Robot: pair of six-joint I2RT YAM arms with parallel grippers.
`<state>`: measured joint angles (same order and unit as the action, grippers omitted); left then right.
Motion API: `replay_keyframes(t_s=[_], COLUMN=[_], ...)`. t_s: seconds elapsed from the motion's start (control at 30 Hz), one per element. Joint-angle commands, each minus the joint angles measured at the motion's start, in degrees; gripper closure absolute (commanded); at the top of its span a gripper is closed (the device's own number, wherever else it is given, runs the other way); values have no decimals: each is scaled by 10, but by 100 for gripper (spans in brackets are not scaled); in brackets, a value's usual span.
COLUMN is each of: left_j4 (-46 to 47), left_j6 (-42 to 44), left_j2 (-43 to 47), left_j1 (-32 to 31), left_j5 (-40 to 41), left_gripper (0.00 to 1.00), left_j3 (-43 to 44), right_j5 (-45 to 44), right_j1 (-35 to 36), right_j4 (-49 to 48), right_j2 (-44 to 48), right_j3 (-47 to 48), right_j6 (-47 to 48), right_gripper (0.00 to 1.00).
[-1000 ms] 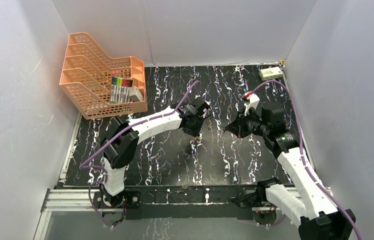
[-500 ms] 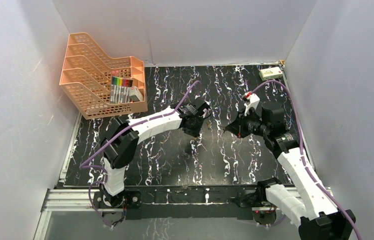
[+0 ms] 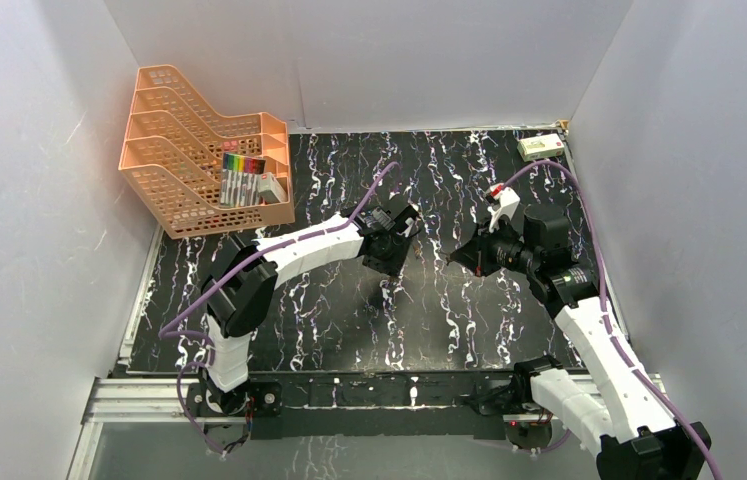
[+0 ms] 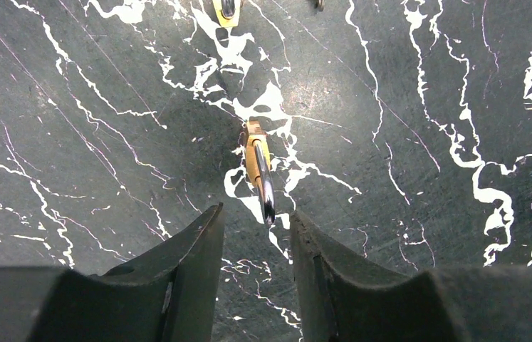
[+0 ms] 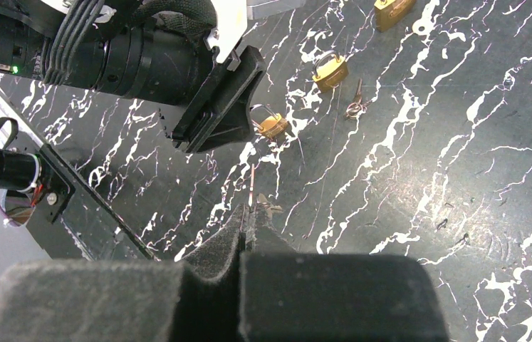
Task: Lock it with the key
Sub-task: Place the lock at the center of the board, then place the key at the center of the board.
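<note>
A small brass padlock lies on the black marbled table, seen edge-on with its shiny shackle toward my left gripper. That gripper is open and empty, its fingertips just short of the shackle. The same padlock shows in the right wrist view, beside the left gripper. My right gripper is shut on a key, whose thin blade sticks out toward the padlock. A second key hangs beside it. In the top view the left gripper and right gripper face each other mid-table.
Two more brass padlocks and a loose pair of keys lie beyond. An orange tiered basket holding markers stands far left. A small white box sits at the far right corner.
My left gripper has opened partway. The right arm has hardly moved.
</note>
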<state>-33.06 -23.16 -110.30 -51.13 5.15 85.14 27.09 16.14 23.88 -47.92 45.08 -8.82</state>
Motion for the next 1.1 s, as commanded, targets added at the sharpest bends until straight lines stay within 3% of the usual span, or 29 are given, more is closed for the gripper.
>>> replay_keyframes(t_s=[0.0,0.27,0.63,1.07], left_j4=[-17,18,96,110], left_j6=[1,-3,-23,-15], left_j2=[7,42,129,211], left_j1=[-2,-2,26,98], left_j5=[-7,-18,-49,-76], left_gripper=[61,40,33,24], left_j3=[19,11,-41,-115], right_j5=[-2,19,23,-13], right_j1=[-2,-2,-1,7], right_j4=[-23,-27,-7,6], right_j2=[11,-5,-19,-46], right_j3=[-8,-14,-5,-1], right_j6=[0,-21,-61,-73], right_gripper=[100,100,100,100])
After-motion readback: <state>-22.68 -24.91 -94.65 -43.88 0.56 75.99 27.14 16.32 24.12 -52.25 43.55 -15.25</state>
